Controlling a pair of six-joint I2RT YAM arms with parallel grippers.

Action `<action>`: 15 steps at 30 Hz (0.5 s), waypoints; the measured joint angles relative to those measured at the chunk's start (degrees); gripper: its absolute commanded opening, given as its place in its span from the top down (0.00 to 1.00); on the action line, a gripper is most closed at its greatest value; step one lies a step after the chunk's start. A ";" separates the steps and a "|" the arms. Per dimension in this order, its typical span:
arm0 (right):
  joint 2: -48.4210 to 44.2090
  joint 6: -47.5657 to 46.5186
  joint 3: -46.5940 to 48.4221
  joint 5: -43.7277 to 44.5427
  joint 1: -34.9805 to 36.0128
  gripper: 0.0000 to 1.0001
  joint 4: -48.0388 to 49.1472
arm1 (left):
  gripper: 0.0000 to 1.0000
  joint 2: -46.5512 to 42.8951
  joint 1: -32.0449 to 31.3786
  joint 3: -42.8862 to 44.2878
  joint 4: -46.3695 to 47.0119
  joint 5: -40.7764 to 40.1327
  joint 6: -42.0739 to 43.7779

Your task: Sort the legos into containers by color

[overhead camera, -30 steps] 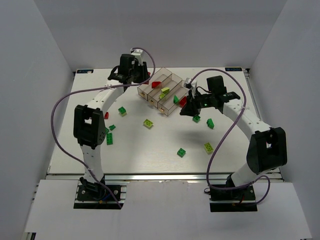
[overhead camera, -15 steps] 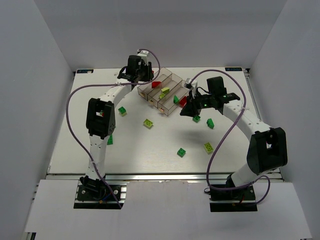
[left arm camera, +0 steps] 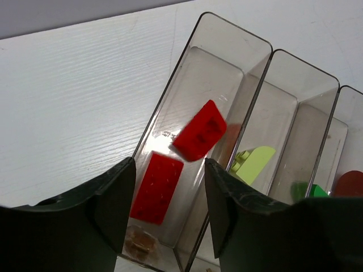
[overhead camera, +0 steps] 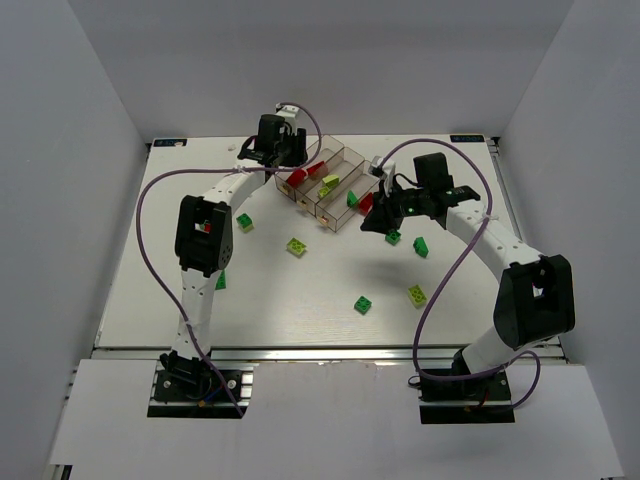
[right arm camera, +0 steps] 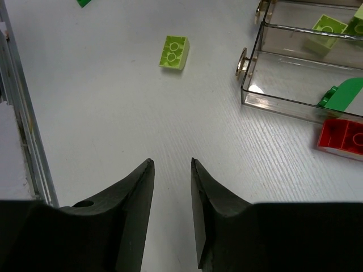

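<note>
The containers (overhead camera: 333, 222) stand at the table's far centre. My left gripper (overhead camera: 288, 160) hangs open over the left end of their first compartment (left arm camera: 238, 25). A flat red lego (left arm camera: 156, 187) lies on that compartment's floor below the jaws, and a second red lego (left arm camera: 199, 131) sits tilted just beyond it. A pale yellow-green lego (left arm camera: 255, 161) is in the second compartment. My right gripper (overhead camera: 376, 218) is open and empty (right arm camera: 171, 161) well above bare table. A red lego (right arm camera: 343, 137) lies outside the tray wall (right arm camera: 283, 102), to its right.
Loose legos lie on the table: green ones (overhead camera: 245, 221) (overhead camera: 362, 304) (overhead camera: 421, 246) (overhead camera: 394, 237), yellow-green ones (overhead camera: 296, 245) (overhead camera: 417, 294). A green lego (right arm camera: 343, 95) is in the third compartment. The table's metal rail (right arm camera: 17, 113) runs along the left of the right wrist view.
My left gripper moved right over the first compartment, then opened; a second red lego now lies in that compartment. My right gripper's jaws have spread a little.
</note>
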 measured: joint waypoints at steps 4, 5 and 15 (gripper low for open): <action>0.00 0.22 0.00 1.27 0.00 0.58 0.55 | 0.33 0.00 -0.04 0.02 0.13 -0.96 -0.48; 0.00 0.31 0.00 1.70 0.00 0.57 0.70 | 0.32 0.00 -0.04 0.04 0.20 -1.16 -0.66; 4.39 6.25 3.04 12.17 -1.36 0.42 1.55 | 0.02 -13.25 0.17 -11.26 0.37 -4.92 -5.79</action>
